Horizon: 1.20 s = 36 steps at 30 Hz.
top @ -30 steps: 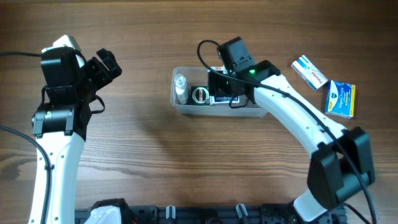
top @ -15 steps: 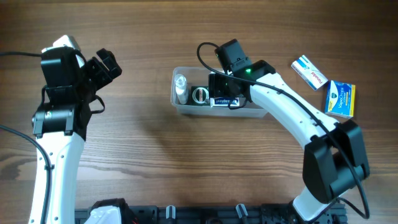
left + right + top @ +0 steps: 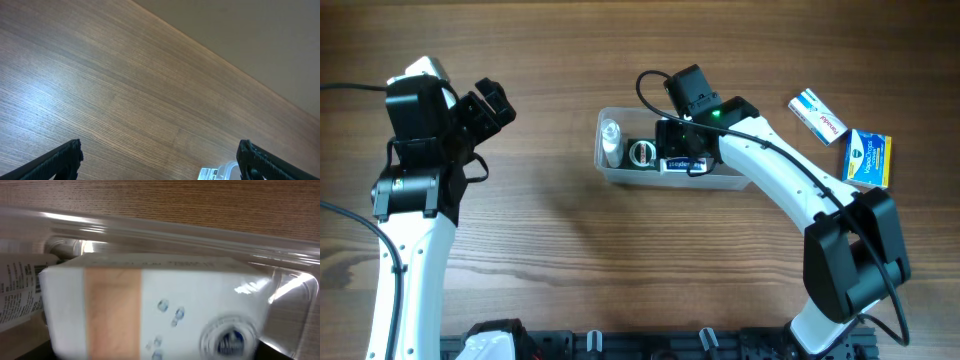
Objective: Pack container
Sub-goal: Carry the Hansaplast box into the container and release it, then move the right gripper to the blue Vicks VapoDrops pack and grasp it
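Note:
The clear plastic container [image 3: 620,177] lies at the table's centre, and its corner shows in the left wrist view [image 3: 226,170]. Inside it are a small clear bottle [image 3: 610,139] and a dark green box with a white ring on it. My right gripper [image 3: 681,146] reaches down into the container's middle. In the right wrist view a white box with an orange band and blue drops [image 3: 175,295] fills the frame against the container wall [image 3: 200,230] and hides the fingers. The gripper is opening around it. My left gripper [image 3: 492,104] is open and empty, raised far to the left.
A blue-and-white medicine box [image 3: 818,113] and a blue-and-yellow box [image 3: 868,158] lie on the wooden table right of the container. The right arm stretches from the front right over the container's right end. A printed label [image 3: 17,292] shows left of the white box.
My right gripper has lowered slightly inside the container with the white box. The left arm has not moved.

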Each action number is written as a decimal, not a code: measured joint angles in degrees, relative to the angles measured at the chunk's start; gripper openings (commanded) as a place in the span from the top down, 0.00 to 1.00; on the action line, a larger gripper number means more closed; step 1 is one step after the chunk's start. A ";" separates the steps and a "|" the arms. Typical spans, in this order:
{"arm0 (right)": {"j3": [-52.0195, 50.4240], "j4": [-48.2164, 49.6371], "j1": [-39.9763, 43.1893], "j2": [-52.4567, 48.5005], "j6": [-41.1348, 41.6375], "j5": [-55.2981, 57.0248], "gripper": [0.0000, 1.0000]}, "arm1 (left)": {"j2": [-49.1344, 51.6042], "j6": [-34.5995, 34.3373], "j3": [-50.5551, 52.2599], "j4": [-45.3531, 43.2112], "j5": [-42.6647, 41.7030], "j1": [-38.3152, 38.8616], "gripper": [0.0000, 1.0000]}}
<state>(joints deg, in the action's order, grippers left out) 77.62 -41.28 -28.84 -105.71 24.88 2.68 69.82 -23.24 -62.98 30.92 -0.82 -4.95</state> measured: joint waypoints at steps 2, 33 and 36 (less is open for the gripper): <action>0.00 0.00 0.00 0.00 -0.02 0.00 0.09 | 0.00 0.00 0.00 0.00 0.00 0.00 0.00; 2.97 -22.01 40.57 21.03 -5.05 8.07 0.00 | 0.00 0.00 0.00 0.04 -0.02 0.00 0.00; 2.97 -20.87 45.42 19.12 -7.56 8.00 0.00 | 0.00 0.00 0.00 0.04 0.00 0.00 0.00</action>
<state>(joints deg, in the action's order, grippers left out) 80.60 -62.15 16.58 -86.59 17.32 10.68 69.82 -23.24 -62.98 30.96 -0.82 -4.95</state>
